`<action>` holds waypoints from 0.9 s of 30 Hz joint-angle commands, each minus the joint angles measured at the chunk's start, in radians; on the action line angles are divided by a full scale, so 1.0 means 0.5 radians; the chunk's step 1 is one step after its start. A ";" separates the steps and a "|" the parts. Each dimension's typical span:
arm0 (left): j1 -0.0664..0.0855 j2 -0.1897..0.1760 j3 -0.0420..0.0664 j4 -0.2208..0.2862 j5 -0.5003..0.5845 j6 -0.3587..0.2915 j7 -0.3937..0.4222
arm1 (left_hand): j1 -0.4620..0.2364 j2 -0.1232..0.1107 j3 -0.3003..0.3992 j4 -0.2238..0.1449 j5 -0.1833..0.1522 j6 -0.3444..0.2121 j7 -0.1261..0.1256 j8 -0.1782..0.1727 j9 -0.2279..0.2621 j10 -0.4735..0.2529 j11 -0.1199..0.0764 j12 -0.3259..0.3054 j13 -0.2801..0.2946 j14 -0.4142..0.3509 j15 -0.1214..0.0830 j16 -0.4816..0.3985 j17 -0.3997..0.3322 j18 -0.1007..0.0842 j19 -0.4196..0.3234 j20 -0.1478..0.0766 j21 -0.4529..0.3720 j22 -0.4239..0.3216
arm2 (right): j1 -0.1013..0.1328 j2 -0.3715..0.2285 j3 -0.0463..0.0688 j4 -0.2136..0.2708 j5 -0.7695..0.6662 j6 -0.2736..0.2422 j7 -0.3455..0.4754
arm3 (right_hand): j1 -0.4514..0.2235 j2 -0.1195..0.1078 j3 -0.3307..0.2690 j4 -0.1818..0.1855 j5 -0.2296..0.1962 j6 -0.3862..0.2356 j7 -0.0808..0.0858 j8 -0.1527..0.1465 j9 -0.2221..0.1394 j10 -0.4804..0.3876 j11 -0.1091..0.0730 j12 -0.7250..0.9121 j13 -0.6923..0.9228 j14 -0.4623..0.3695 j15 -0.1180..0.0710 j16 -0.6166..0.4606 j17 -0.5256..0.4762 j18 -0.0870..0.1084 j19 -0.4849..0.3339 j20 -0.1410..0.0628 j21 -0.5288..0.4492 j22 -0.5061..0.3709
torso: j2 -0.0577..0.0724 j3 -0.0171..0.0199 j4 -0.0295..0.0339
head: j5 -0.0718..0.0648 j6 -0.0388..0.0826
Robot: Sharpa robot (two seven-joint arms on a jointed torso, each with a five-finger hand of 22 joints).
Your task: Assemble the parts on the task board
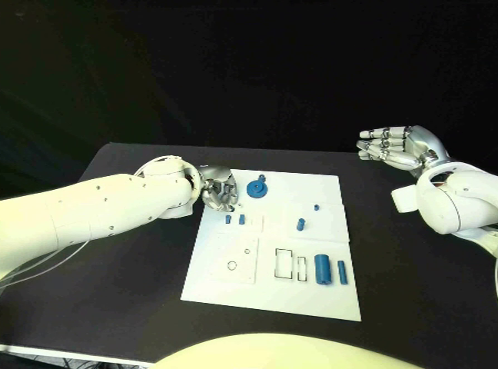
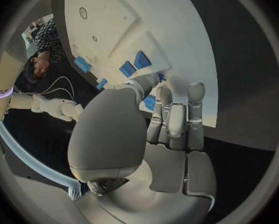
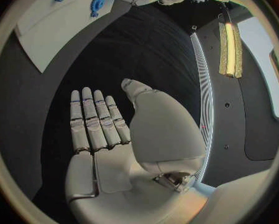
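Head view showed the task board (image 1: pixel 273 300) lying flat in the middle of the black table (image 1: pixel 426 292), with the left hand (image 1: pixel 218 189) lowered over its far left corner, just beside the blue gear-like part (image 1: pixel 257 188). Left wrist view had that hand's fingers (image 2: pixel 176 117) lying close together and pointing down at the board, with small blue parts (image 2: pixel 134 64) just beyond the fingertips; whether anything was pinched under them could not be told. That placement read as a hand brought in close to work at the nearby pieces. The right hand (image 1: pixel 402 147) was held up well clear of the board off its far right side, fingers close together and lightly curled, holding nothing; right wrist view confirmed its bare palm (image 3: pixel 105 149) facing black table. It seemed parked out of the way. Two larger blue cylinders (image 1: pixel 330 270) lay near the board's right edge toward the robot, with smaller pegs (image 1: pixel 301 224) mid-board. Open table lay all round the board, widest on the right, giving the right arm free room to approach.
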 commanded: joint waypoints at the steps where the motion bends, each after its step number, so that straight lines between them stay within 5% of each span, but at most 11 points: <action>1: -0.002 0.009 -0.001 -0.003 -0.037 0.032 0.014 | 0.026 -0.005 0.015 0.000 -0.005 0.014 -0.001 0.008 -0.003 -0.005 -0.011 0.006 0.003 -0.003 -0.012 0.007 -0.001 0.014 0.000 -0.009 -0.013 -0.001 | -0.001 0.000 0.001 0.003 -0.010 0.017 0.024 | -0.013 0.012 -0.005 -0.005 -0.005 0.013 0.163 -0.012 -0.002 0.005 -0.001 -0.006 0.000 0.013 0.003 -0.008 -0.003 -0.006 -0.009 -0.001 0.007 -0.002 | 0.001 -0.0019 -0.001 | -0.002 -0.001; 9: -0.004 0.015 -0.003 -0.012 -0.053 0.033 0.011 | 0.068 0.013 0.051 -0.013 0.002 0.019 0.001 0.009 -0.013 -0.011 -0.012 0.005 0.002 -0.003 -0.015 0.007 0.004 0.013 0.003 -0.015 -0.005 0.007 | -0.001 -0.001 0.001 0.003 -0.010 0.018 0.025 | -0.013 0.012 -0.005 -0.005 -0.005 0.013 0.163 -0.012 -0.002 0.005 -0.001 -0.006 0.000 0.013 0.003 -0.008 -0.003 -0.006 -0.009 -0.001 0.007 -0.002 | -0.001 -0.0023 0.003 | -0.006 -0.006; 27: -0.007 0.034 -0.005 -0.031 -0.030 -0.012 0.031 | 0.002 -0.035 0.012 0.037 -0.012 -0.033 0.009 -0.020 -0.047 -0.005 -0.005 0.039 0.021 0.007 -0.009 0.009 0.021 0.009 0.009 -0.011 0.002 0.021 | -0.001 -0.002 0.001 0.003 -0.010 0.019 0.026 | -0.015 0.015 -0.005 -0.006 -0.005 0.017 0.163 -0.015 -0.004 0.006 -0.001 -0.005 0.000 0.013 0.003 -0.008 -0.009 -0.007 -0.012 -0.001 0.006 -0.010 | -0.001 -0.0007 0.002 | -0.004 -0.004</action>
